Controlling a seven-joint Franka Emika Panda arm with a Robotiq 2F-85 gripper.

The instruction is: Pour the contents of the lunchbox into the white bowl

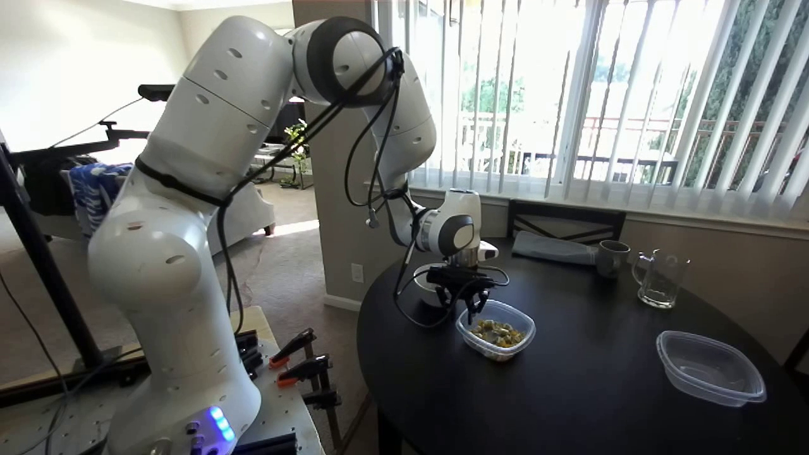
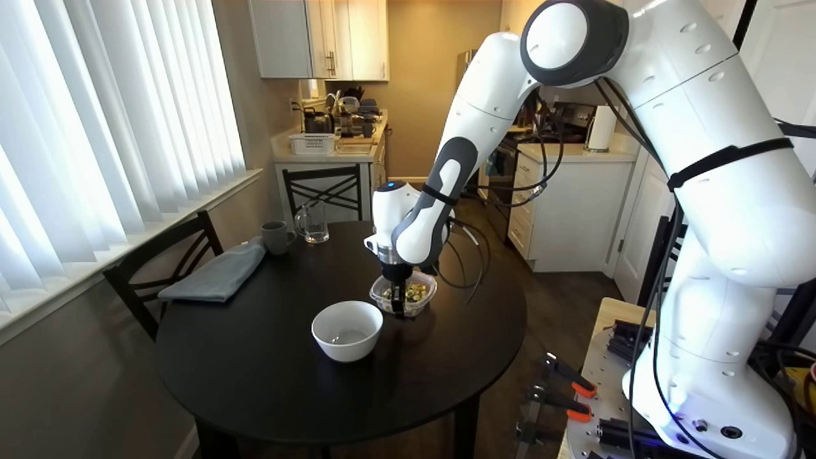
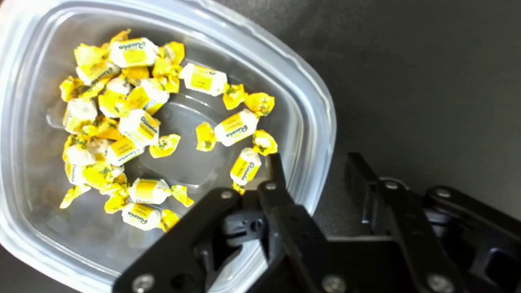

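Note:
The lunchbox, a small clear plastic tub, stands upright on the dark table in both exterior views [image 1: 478, 346] [image 2: 431, 288] and fills the left of the wrist view [image 3: 321, 110]. Its contents are yellow-and-white wrapped candies [image 3: 139, 127], loose on its bottom. My gripper [image 3: 313, 156] is open and empty at the tub's rim. One finger is over the inside, the other outside, with the rim between them. In the exterior views the gripper [image 1: 474, 308] [image 2: 399, 308] points down. The white bowl [image 2: 347, 350] stands near the tub; in an exterior view the gripper partly hides it [image 1: 422, 282].
A larger, flatter clear container [image 1: 714, 397] stands near the table's edge. A glass mug [image 1: 660, 287], a grey mug [image 1: 612, 260] and a folded grey-blue cloth [image 2: 217, 277] are on the window side. A chair [image 2: 185, 252] is pushed up to the table [image 2: 255, 382].

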